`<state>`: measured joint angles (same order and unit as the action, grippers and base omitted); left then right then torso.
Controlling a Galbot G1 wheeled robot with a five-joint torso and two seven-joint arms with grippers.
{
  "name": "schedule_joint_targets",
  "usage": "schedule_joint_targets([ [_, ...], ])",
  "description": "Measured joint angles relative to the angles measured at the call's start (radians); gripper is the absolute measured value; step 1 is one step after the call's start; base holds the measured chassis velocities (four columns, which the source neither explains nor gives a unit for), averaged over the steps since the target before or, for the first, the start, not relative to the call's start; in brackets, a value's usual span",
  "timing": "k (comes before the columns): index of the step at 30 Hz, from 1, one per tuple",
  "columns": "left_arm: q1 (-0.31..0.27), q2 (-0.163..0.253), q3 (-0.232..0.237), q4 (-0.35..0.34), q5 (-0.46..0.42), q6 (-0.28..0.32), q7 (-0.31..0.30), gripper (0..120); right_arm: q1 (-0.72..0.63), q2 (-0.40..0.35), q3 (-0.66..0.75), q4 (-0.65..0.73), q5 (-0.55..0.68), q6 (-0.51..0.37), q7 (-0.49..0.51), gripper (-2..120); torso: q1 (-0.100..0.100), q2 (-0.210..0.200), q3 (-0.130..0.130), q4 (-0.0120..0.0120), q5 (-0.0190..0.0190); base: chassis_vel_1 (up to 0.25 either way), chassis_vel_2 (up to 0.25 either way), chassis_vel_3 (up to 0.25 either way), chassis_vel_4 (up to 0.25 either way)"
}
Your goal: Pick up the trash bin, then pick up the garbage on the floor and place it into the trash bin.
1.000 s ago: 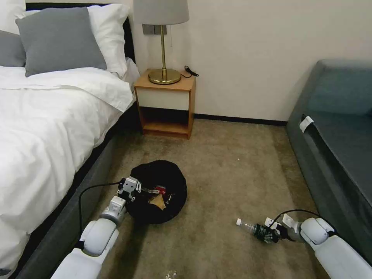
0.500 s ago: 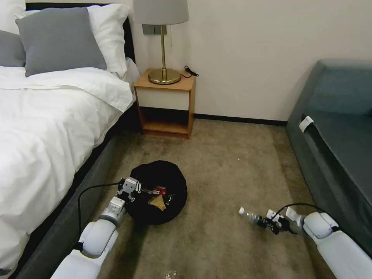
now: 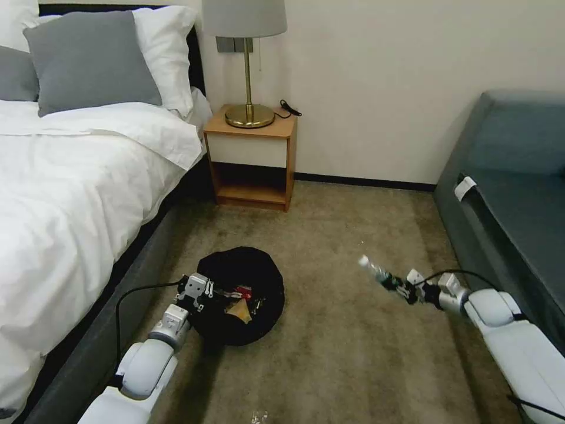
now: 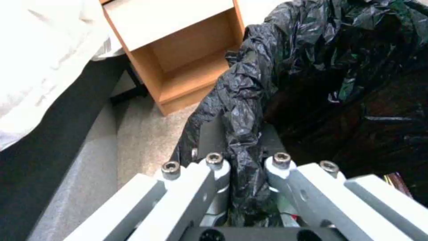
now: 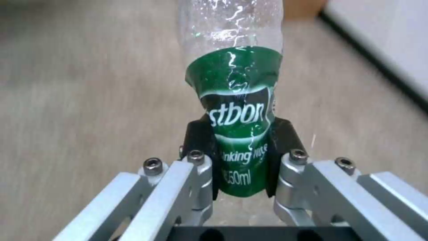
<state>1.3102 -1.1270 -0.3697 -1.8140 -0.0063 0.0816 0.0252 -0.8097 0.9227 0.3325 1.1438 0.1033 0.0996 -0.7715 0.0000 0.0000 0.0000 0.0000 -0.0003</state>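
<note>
The trash bin (image 3: 247, 300), round and lined with crinkly black plastic (image 4: 339, 67), hangs just above the carpet beside the bed. My left gripper (image 3: 213, 290) is shut on its left rim (image 4: 243, 157), the bag pinched between the fingers. Red and gold-brown wrappers (image 3: 241, 299) lie inside. To the right, my right gripper (image 3: 395, 284) is shut on the garbage, a clear bottle with a green label (image 5: 238, 110), held off the floor with its white cap (image 3: 364, 259) pointing up and towards the bin.
A bed with white sheets (image 3: 65, 194) lines the left side and a dark sofa (image 3: 512, 200) the right. A wooden nightstand (image 3: 253, 159) with a brass lamp (image 3: 247, 65) stands against the far wall. Open carpet (image 3: 347, 229) lies between them.
My right gripper has lifted the bottle from the carpet and carried it up and away from me. The left gripper and bin have barely moved.
</note>
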Motion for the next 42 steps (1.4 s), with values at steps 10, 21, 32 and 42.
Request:
schedule_joint_targets([
  [10,-0.016,-0.005,0.016,0.003,0.004,0.001,0.000,4,0.025,0.040,-0.105,0.215,0.107,-0.021,0.114,16,0.000,0.000,0.000,0.0002,-0.0001,0.000,0.000,0.000,0.000],
  [21,-0.031,-0.011,0.025,0.016,0.004,0.003,-0.002,4,-0.040,0.107,-0.253,0.356,0.113,-0.048,0.159,16,0.000,0.000,0.000,0.0001,0.0000,0.000,0.000,0.000,0.000],
  [32,-0.047,-0.027,0.039,0.026,0.007,0.004,-0.005,4,-0.078,0.199,-0.299,0.319,0.036,-0.038,0.172,16,0.000,0.000,0.000,0.0000,0.0001,0.000,0.000,0.000,0.000],
  [42,-0.047,-0.031,0.045,0.028,0.003,0.007,-0.005,4,-0.079,0.289,-0.327,0.285,0.005,-0.033,0.198,16,0.000,0.000,0.000,-0.0001,0.0000,0.000,0.000,0.000,0.000],
])
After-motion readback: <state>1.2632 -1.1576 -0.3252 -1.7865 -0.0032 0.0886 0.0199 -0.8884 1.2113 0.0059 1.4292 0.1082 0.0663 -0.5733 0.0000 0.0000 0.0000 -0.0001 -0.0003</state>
